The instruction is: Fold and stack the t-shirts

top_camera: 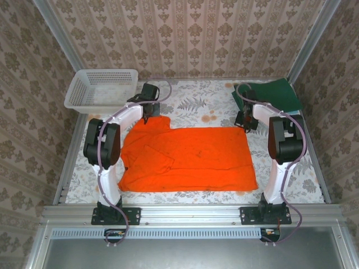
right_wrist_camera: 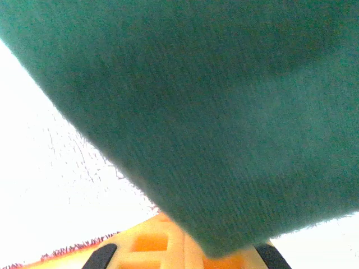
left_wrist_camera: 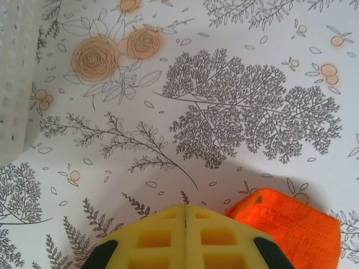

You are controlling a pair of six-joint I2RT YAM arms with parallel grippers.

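Note:
The orange t-shirt (top_camera: 190,159) lies spread flat in the middle of the table, one sleeve folded in on its left side. My left gripper (top_camera: 147,116) sits at the shirt's far left corner. In the left wrist view its yellow pads (left_wrist_camera: 185,208) are pressed together, and a bunched orange corner (left_wrist_camera: 291,224) rises beside the right finger. My right gripper (top_camera: 245,124) is at the far right corner, pads together (right_wrist_camera: 180,227), with an orange edge (right_wrist_camera: 61,251) at its left. The dark green t-shirt (top_camera: 275,94) lies folded at the back right and looms close in front of the right fingers (right_wrist_camera: 213,112).
A white lattice basket (top_camera: 101,87) stands at the back left, its wall (left_wrist_camera: 14,84) close to my left gripper. The floral tablecloth (top_camera: 190,101) is bare between the grippers. Wallpapered walls and metal rails enclose the table.

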